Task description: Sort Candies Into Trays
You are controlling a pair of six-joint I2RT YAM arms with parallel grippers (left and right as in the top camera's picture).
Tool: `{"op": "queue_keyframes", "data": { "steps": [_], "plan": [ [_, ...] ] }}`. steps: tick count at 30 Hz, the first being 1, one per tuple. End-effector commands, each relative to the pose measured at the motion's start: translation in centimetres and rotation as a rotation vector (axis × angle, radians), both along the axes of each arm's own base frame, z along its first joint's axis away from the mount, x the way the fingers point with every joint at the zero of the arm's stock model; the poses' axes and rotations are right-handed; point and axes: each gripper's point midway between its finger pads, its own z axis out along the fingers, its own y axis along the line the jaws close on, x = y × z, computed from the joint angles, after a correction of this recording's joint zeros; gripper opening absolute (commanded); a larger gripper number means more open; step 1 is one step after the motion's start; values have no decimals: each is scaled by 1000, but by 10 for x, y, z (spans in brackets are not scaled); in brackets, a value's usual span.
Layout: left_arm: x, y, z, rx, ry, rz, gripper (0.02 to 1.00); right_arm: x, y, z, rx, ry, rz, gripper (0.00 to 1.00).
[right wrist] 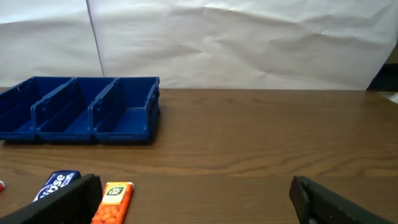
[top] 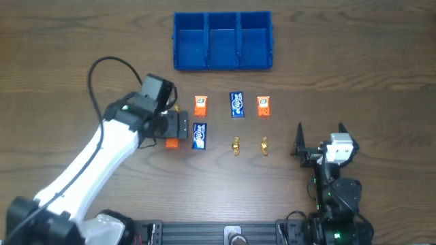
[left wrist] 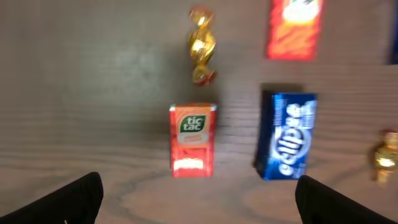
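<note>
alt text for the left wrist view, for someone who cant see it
The left tool, open, hangs over an orange mint box on a wooden table. Beside the box lie a blue gum pack and a gold-wrapped candy; a second orange box lies farther off.

table point(top: 68, 41): brown wood, thin lines in it run from left to right across the whole frame | white sheet point(right wrist: 249, 43): stands up behind the table's far edge, a bit wrinkly, one thin dark line down it
</note>
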Motion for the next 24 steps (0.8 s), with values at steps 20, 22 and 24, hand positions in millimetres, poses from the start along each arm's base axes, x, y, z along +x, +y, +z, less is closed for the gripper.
{"op": "queue_keyframes", "data": {
  "steps": [20, 22, 24],
  "plan": [
    [-6, 9, -98, 115, 178, 58, 529, 0, 2, -1, -15, 1, 9, 998],
    [-4, 8, -98, 109, 169, 58, 404, 0, 2, -1, -15, 1, 9, 998],
    [6, 0, -89, 70, 134, 79, 318, 0, 2, -1, -15, 1, 9, 998]
  ]
}}
